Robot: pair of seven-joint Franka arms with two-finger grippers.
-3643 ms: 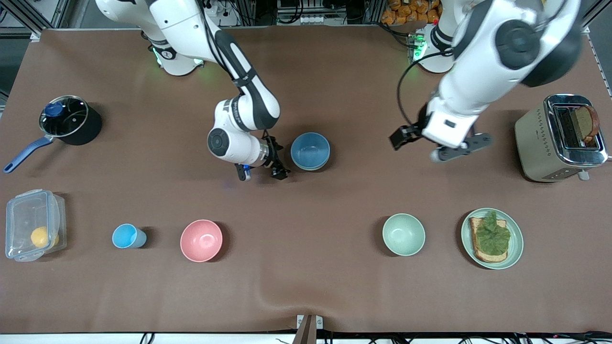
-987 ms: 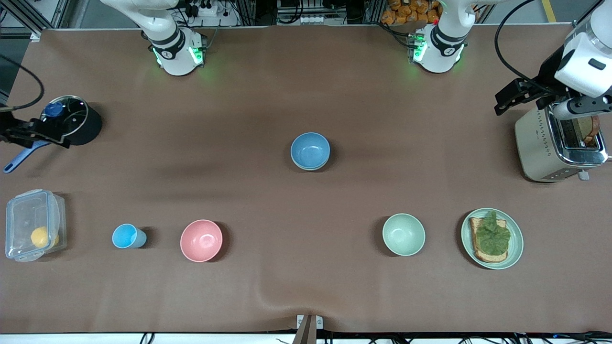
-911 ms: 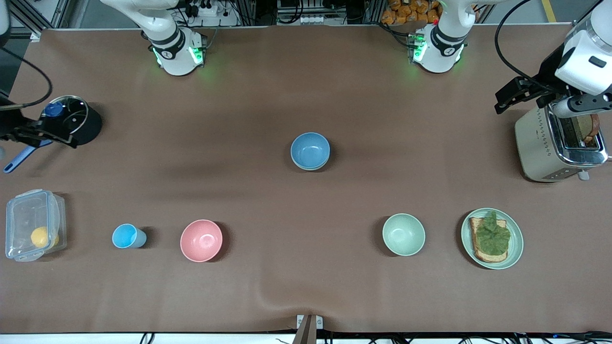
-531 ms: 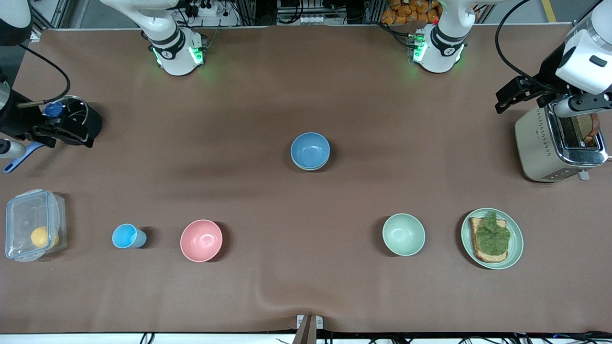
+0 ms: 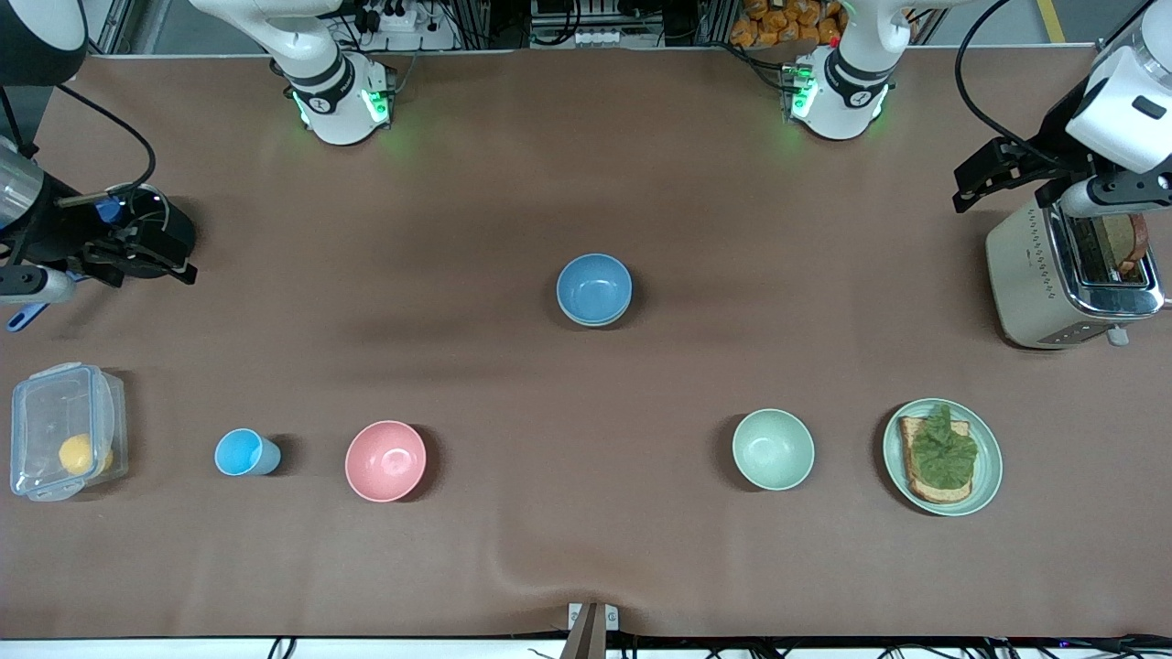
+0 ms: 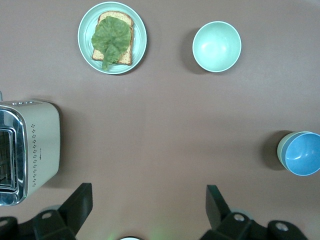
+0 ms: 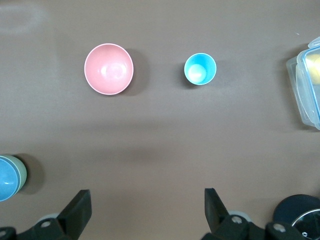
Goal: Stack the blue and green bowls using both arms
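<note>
The blue bowl (image 5: 594,286) sits at the middle of the table, nested in the green bowl, whose sage rim shows around it in the left wrist view (image 6: 280,150) and the right wrist view (image 7: 21,172). The blue bowl also shows in the left wrist view (image 6: 303,154) and in the right wrist view (image 7: 6,180). My left gripper (image 5: 1108,197) is open and empty, high over the toaster at the left arm's end. My right gripper (image 5: 32,286) is open and empty, high over the pot's handle at the right arm's end. Both are far from the bowls.
A mint bowl (image 5: 773,448) and a mint plate (image 5: 991,467) with toast lie nearer the front camera. A pink bowl (image 5: 385,460), a light-blue cup (image 5: 244,452) and a clear box (image 5: 37,403) stand there too. A toaster (image 5: 1025,275) and a black pot (image 5: 169,240) stand at the table's ends.
Both arms have drawn away from the stacked bowls to the table's ends. In the last second the right gripper has drifted a little toward the pot. The bowls have not moved.
</note>
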